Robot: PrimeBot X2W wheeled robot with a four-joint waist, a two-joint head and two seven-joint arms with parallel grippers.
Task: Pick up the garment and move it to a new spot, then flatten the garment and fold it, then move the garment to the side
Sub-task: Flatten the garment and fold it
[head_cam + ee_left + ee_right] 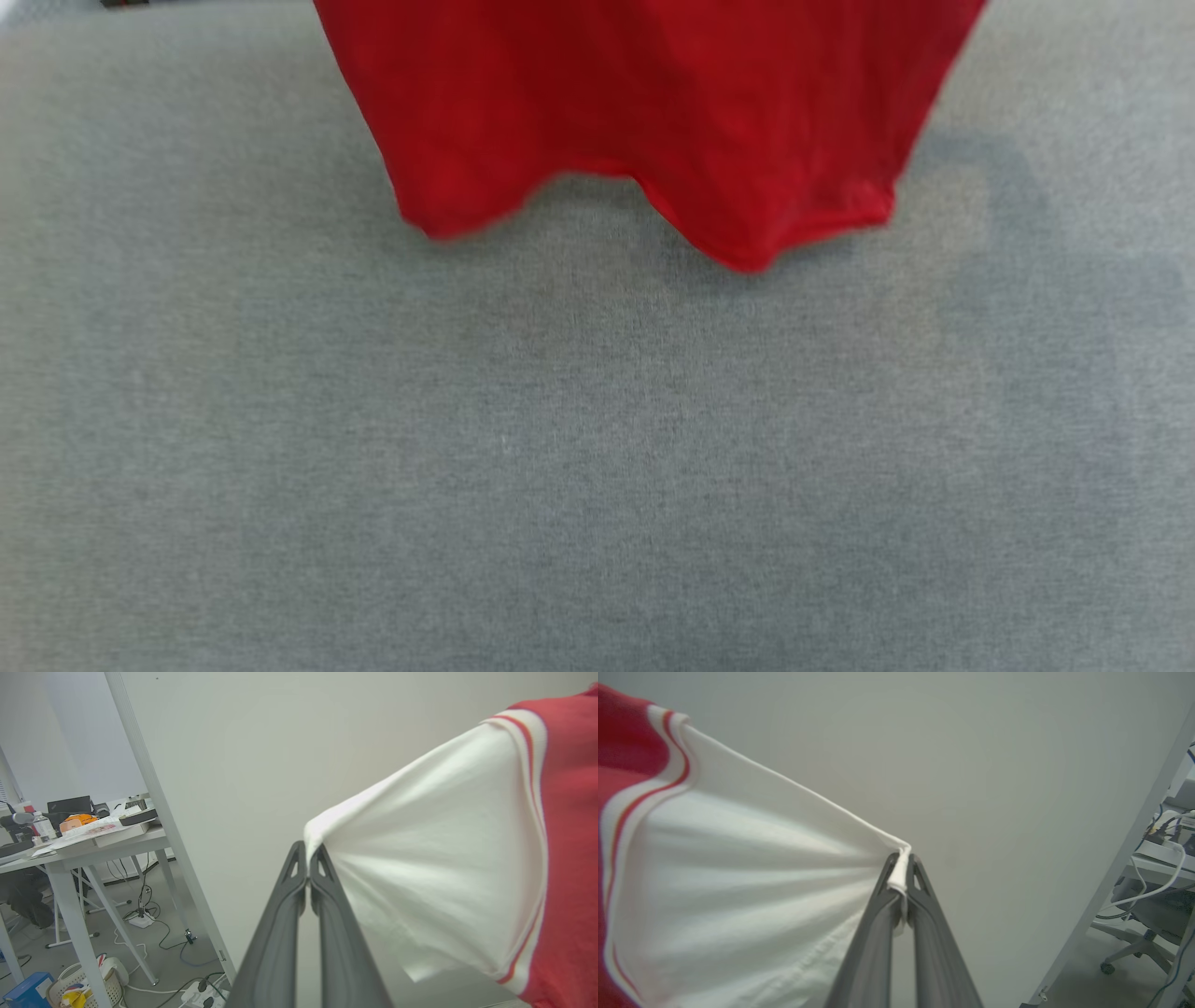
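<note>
The garment (644, 112) hangs from the top of the head view, its red body spread wide and its hem rippling just above the grey surface (560, 448). In the left wrist view my left gripper (308, 851) is shut on the edge of a white sleeve (439, 868), pulled taut toward the red body with its white-and-red striped trim. The right wrist view shows my right gripper (902, 858) shut on the rim of the other white sleeve (752, 896), likewise stretched tight. Lettering and number are hidden.
A pale wall and a white frame post (159, 812) stand beyond the left gripper. A cluttered desk (84, 835), floor cables and a basket (84, 984) lie to its left. An office chair (1143, 933) and cabled desk sit at the right.
</note>
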